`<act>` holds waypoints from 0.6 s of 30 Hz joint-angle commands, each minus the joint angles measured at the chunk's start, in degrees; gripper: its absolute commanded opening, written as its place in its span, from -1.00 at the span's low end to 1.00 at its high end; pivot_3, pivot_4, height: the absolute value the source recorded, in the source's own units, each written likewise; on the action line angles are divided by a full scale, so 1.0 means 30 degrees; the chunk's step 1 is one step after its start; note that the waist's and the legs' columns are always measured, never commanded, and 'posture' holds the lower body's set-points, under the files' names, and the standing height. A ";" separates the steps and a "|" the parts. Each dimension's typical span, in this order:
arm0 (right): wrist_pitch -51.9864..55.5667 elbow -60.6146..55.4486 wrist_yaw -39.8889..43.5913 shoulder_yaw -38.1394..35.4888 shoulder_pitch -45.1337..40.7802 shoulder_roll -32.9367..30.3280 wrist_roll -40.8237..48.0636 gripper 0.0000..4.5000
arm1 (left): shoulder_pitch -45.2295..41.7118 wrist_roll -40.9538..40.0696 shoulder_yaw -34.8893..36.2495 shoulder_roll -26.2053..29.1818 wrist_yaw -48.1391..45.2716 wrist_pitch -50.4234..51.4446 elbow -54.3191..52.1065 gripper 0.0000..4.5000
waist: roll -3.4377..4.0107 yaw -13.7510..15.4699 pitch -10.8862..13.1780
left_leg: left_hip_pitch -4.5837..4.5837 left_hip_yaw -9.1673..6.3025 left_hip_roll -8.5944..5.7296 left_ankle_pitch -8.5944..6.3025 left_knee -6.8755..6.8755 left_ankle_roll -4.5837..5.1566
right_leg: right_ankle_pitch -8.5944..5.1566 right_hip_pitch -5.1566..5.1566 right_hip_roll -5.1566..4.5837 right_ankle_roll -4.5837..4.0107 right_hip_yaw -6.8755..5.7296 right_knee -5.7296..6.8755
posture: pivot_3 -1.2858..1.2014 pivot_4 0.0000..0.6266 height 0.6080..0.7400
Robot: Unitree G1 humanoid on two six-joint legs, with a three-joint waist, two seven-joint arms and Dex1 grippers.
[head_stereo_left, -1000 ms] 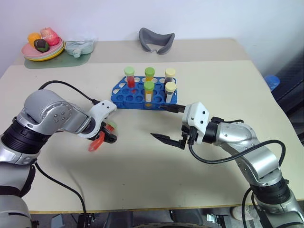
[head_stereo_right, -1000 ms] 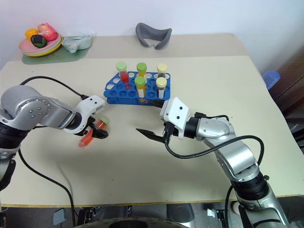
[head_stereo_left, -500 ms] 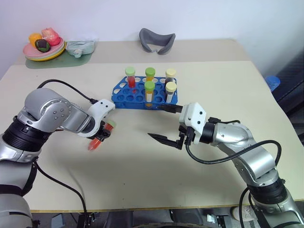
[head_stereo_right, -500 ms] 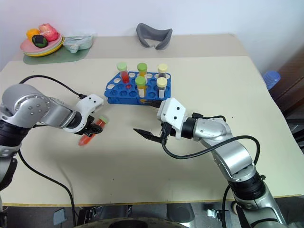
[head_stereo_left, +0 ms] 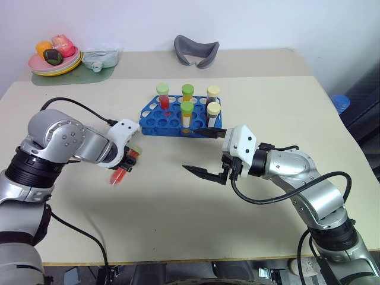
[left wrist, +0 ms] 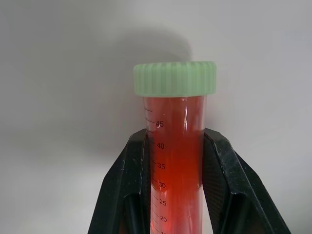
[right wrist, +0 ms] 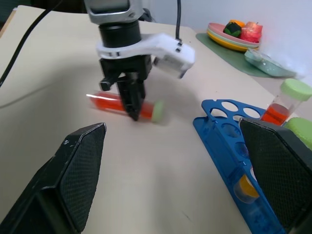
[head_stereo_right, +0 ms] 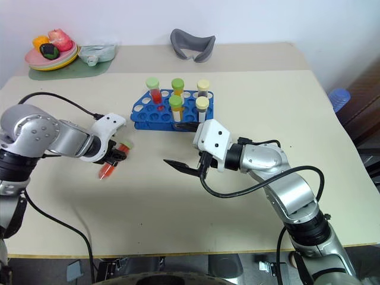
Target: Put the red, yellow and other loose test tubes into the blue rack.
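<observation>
Left hand point(head_stereo_left: 126, 162) is clamped tight on the red tube point(left wrist: 176, 161), pinching it mid-body and holding it tilted just above the counter point(head_stereo_left: 178, 214), a bit left of the blue rack point(head_stereo_left: 155, 121). Right hand point(head_stereo_left: 205, 153) hangs wide open, holding nothing, right by the rack's front edge. My worry: slick round plastic could swivel between the fingers and miss a hole. The tube's clear, graduated, pale green cap, red-orange liquid.
</observation>
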 commanded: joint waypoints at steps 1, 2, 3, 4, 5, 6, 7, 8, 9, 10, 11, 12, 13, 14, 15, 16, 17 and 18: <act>-0.0028 -0.0350 0.0109 -0.0244 -0.0294 -0.0015 0.0141 1.00 | 0.0455 0.3345 0.3405 -0.0502 0.0314 -0.4876 -0.2005 -0.64 | -0.0004 -0.0032 0.0002 | -0.0004 -0.0002 0.0001 0.0001 0.0000 -0.0001 | 0.0000 -0.0005 0.0001 0.0000 -0.0002 -0.0003 | 0.03 -0.52 1.00; 0.0068 -0.0365 0.0026 -0.0337 -0.0245 -0.0008 0.0172 1.00 | 0.1045 0.4680 0.4109 -0.0865 -0.0334 -0.7942 -0.2840 -0.64 | -0.0004 -0.0027 0.0002 | -0.0006 0.0000 0.0001 0.0003 0.0000 -0.0006 | 0.0000 -0.0010 0.0000 0.0000 0.0001 0.0000 | 0.03 -0.52 1.00; 0.0139 -0.0367 -0.0034 -0.0404 -0.0217 0.0002 0.0197 1.00 | 0.1506 0.5685 0.4581 -0.1197 -0.0902 -1.0029 -0.3369 -0.64 | -0.0005 -0.0015 0.0002 | -0.0009 0.0007 0.0002 0.0035 -0.0007 -0.0064 | 0.0000 -0.0019 -0.0003 -0.0001 0.0003 -0.0004 | 0.03 -0.52 1.00; 0.0193 -0.0346 -0.0109 -0.0477 -0.0200 0.0025 0.0211 1.00 | 0.1959 0.6527 0.4893 -0.1534 -0.1415 -1.1651 -0.3723 -0.64 | -0.0005 0.0010 0.0002 | -0.0019 0.0006 0.0005 0.0054 -0.0005 -0.0098 | 0.0000 -0.0026 -0.0003 -0.0001 -0.0002 0.0000 | 0.03 -0.52 1.00; 0.0303 -0.0323 -0.0297 -0.0602 -0.0151 0.0098 0.0238 1.00 | 0.2435 0.7285 0.5078 -0.1894 -0.1815 -1.2985 -0.4029 -0.64 | -0.0003 0.0033 0.0001 | -0.0021 0.0008 0.0006 0.0057 -0.0008 -0.0104 | 0.0001 -0.0026 -0.0004 -0.0002 -0.0001 -0.0010 | 0.03 -0.52 1.00; 0.0383 -0.0199 -0.0611 -0.0776 -0.0034 0.0207 0.0183 1.00 | 0.3110 0.7508 0.5343 -0.2622 -0.3113 -1.4789 -0.4490 -0.64 | 0.0000 0.0043 -0.0001 | -0.0020 0.0017 0.0001 0.0057 -0.0015 -0.0104 | 0.0001 -0.0025 -0.0014 -0.0002 0.0000 -0.0022 | 0.03 -0.52 1.00; 0.0446 -0.0116 -0.0844 -0.0894 0.0050 0.0281 0.0145 1.00 | 0.3617 0.7723 0.5542 -0.3190 -0.4144 -1.6151 -0.4804 -0.64 | 0.0005 0.0093 -0.0004 | -0.0020 0.0021 0.0000 0.0057 -0.0013 -0.0104 | 0.0001 -0.0016 -0.0018 -0.0001 0.0001 -0.0027 | 0.03 -0.52 1.00; 0.0439 -0.0042 -0.1106 -0.0994 0.0262 0.0321 0.0007 1.00 | 0.4397 0.8837 0.5368 -0.3825 -0.4614 -1.8162 -0.5127 -0.64 | 0.0007 0.0163 -0.0006 | -0.0018 0.0027 -0.0002 0.0057 -0.0016 -0.0104 | 0.0001 -0.0008 -0.0024 -0.0001 0.0000 -0.0037 | 0.03 -0.52 1.00; 0.0426 -0.0007 -0.1265 -0.1041 0.0403 0.0333 -0.0087 1.00 | 0.4933 0.9774 0.5248 -0.4291 -0.4935 -1.9546 -0.5278 -0.64 | 0.0006 0.0216 -0.0006 | -0.0018 0.0032 -0.0003 0.0055 -0.0016 -0.0102 | 0.0002 -0.0004 -0.0026 0.0000 -0.0001 -0.0046 | 0.03 -0.52 1.00; 0.0527 0.0023 -0.1499 -0.1202 0.0620 0.0398 -0.0063 1.00 | 0.5394 1.1270 0.4624 -0.4786 -0.5084 -2.1192 -0.4914 -0.64 | 0.0004 0.0269 -0.0006 | -0.0017 0.0034 -0.0002 0.0054 -0.0016 -0.0100 | 0.0002 0.0004 -0.0027 0.0001 -0.0001 -0.0056 | 0.03 -0.52 1.00; 0.0567 0.0037 -0.1688 -0.1332 0.0826 0.0422 -0.0066 1.00 | 0.5791 1.2638 0.4007 -0.5204 -0.5339 -2.2676 -0.4470 -0.64 | 0.0004 0.0341 -0.0006 | -0.0021 0.0035 -0.0002 0.0052 -0.0016 -0.0097 | 0.0003 0.0004 -0.0026 0.0002 -0.0002 -0.0061 | 0.03 -0.52 1.00; 0.0598 0.0001 -0.1847 -0.1446 0.1058 0.0407 -0.0062 1.00 | 0.6062 1.3688 0.3621 -0.5833 -0.5482 -2.4178 -0.3801 -0.64 | 0.0004 0.0392 -0.0006 | -0.0019 0.0036 -0.0002 0.0049 -0.0010 -0.0090 | 0.0003 0.0004 -0.0022 0.0003 -0.0001 -0.0063 | 0.03 -0.52 1.00; 0.0607 -0.0034 -0.1958 -0.1508 0.1217 0.0382 -0.0060 1.00 | 0.6243 1.4459 0.3429 -0.6341 -0.5627 -2.5306 -0.3277 -0.64 | 0.0005 0.0452 -0.0006 | -0.0019 0.0037 -0.0003 0.0042 -0.0009 -0.0078 | 0.0003 0.0004 -0.0023 0.0003 0.0000 -0.0064 | 0.03 -0.52 1.00; 0.0620 -0.0046 -0.2068 -0.1541 0.1311 0.0377 -0.0068 1.00 | 0.6290 1.4951 0.3433 -0.6849 -0.5728 -2.6128 -0.2721 -0.64 | 0.0002 0.0475 -0.0005 | -0.0019 0.0038 -0.0005 0.0010 -0.0007 -0.0019 | 0.0004 0.0010 -0.0024 0.0004 0.0000 -0.0073 | 0.03 -0.52 1.00; 0.0664 -0.0079 -0.2209 -0.1628 0.1433 0.0371 -0.0069 1.00 | 0.6320 1.5332 0.3399 -0.7447 -0.5911 -2.6973 -0.2111 -0.64 | 0.0002 0.0483 -0.0006 | -0.0023 0.0038 -0.0006 -0.0001 -0.0003 -0.0001 | 0.0005 0.0014 -0.0025 0.0006 0.0000 -0.0081 | 0.03 -0.52 1.00; 0.0721 -0.0141 -0.2341 -0.1798 0.1612 0.0323 -0.0044 1.00 | 0.6404 1.5765 0.3190 -0.8097 -0.6139 -2.7900 -0.1318 -0.64 | 0.0002 0.0491 -0.0006 | -0.0023 0.0039 -0.0009 -0.0006 -0.0001 0.0009 | 0.0006 0.0020 -0.0029 0.0008 -0.0001 -0.0092 | 0.03 -0.52 1.00; 0.0760 -0.0190 -0.2435 -0.1918 0.1741 0.0281 -0.0020 1.00 | 0.6462 1.6129 0.3079 -0.8606 -0.6354 -2.8614 -0.0713 -0.64 | 0.0001 0.0497 -0.0007 | -0.0021 0.0039 -0.0013 -0.0012 0.0000 0.0020 | 0.0006 0.0026 -0.0032 0.0009 -0.0002 -0.0099 | 0.03 -0.52 1.00; 0.0782 -0.0210 -0.2505 -0.2002 0.1823 0.0243 -0.0024 1.00 | 0.6514 1.6482 0.2962 -0.8998 -0.6684 -2.9307 -0.0140 -0.64 | 0.0000 0.0497 -0.0007 | -0.0021 0.0037 -0.0013 -0.0016 0.0001 0.0026 | 0.0006 0.0032 -0.0031 0.0009 -0.0006 -0.0103 | 0.03 -0.52 1.00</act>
